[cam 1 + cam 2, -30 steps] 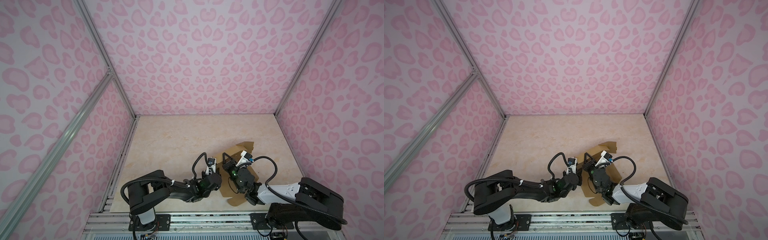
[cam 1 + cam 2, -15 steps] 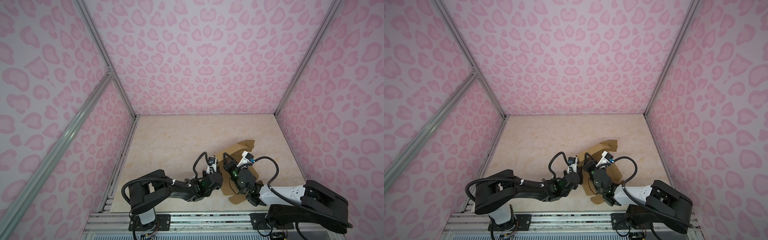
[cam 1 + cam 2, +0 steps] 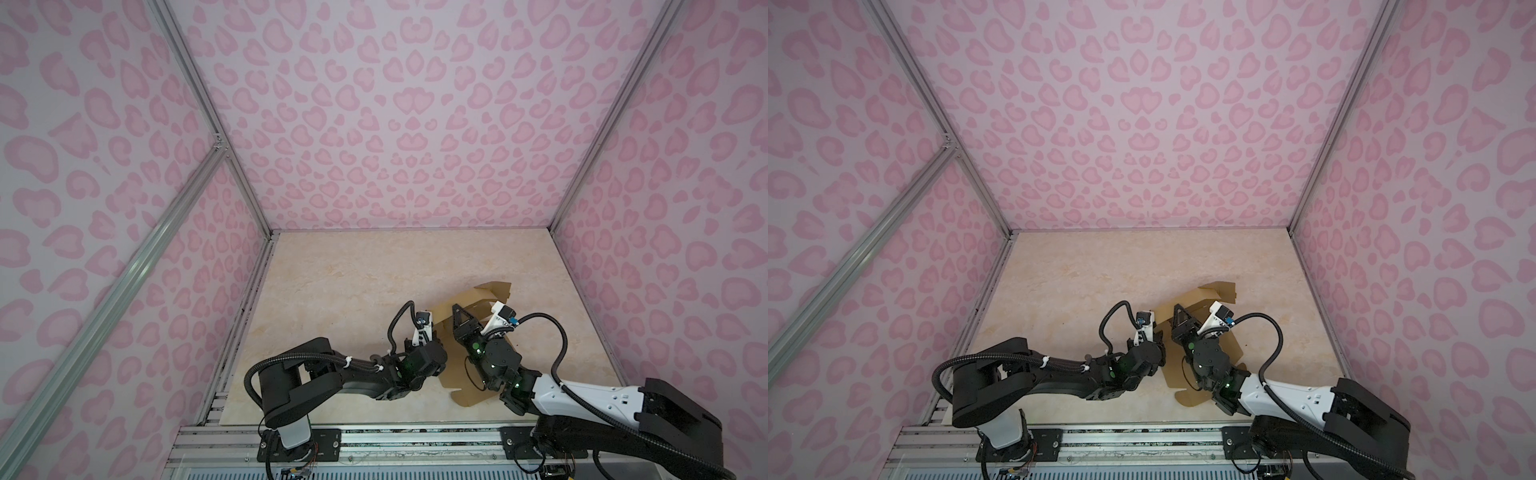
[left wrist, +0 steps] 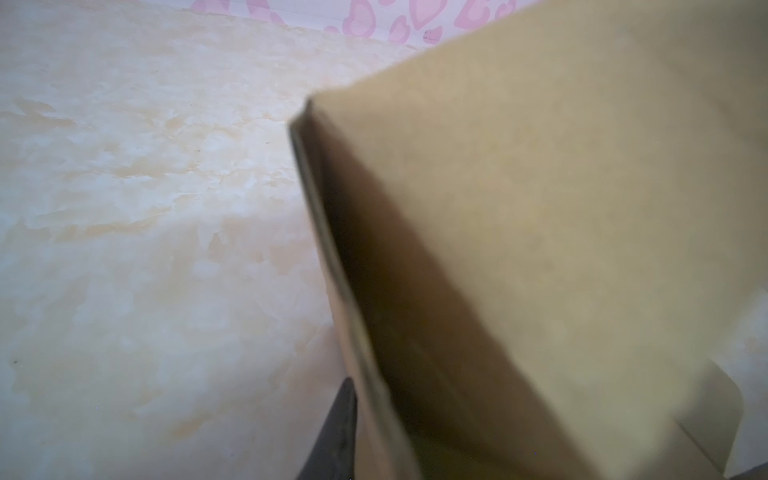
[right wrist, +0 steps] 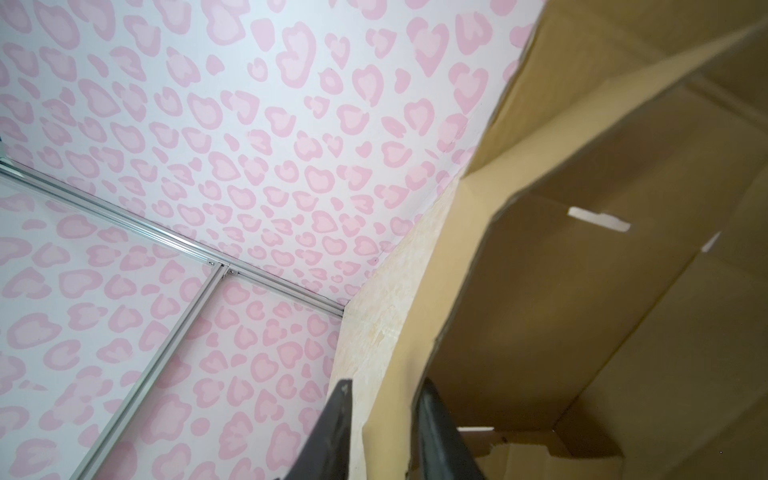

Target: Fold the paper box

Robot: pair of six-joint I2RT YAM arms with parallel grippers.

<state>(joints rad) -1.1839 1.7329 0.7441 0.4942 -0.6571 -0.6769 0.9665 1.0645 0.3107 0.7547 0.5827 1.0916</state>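
Observation:
The paper box (image 3: 495,291) is a brown cardboard piece, partly raised, lying at the near right of the table between both arms in both top views (image 3: 1221,291). My left gripper (image 3: 441,332) reaches its left edge. In the left wrist view one dark finger (image 4: 337,432) presses against a folded panel of the paper box (image 4: 540,208); the other finger is hidden behind it. My right gripper (image 3: 459,318) straddles an upright wall of the paper box (image 5: 582,291). In the right wrist view the right gripper (image 5: 384,386) stands open, one finger clear of the wall.
The table (image 3: 353,291) has a beige marble look. Pink heart-patterned walls (image 3: 415,124) with aluminium frame bars close it on three sides. A metal rail (image 3: 374,436) runs along the near edge under both arm bases.
The right jaws have parted and let go of the cardboard wall. The left jaws have narrowed onto the box's left panel. The left arm and the box have barely shifted, but the right arm has swung its elbow to the right and risen a little.

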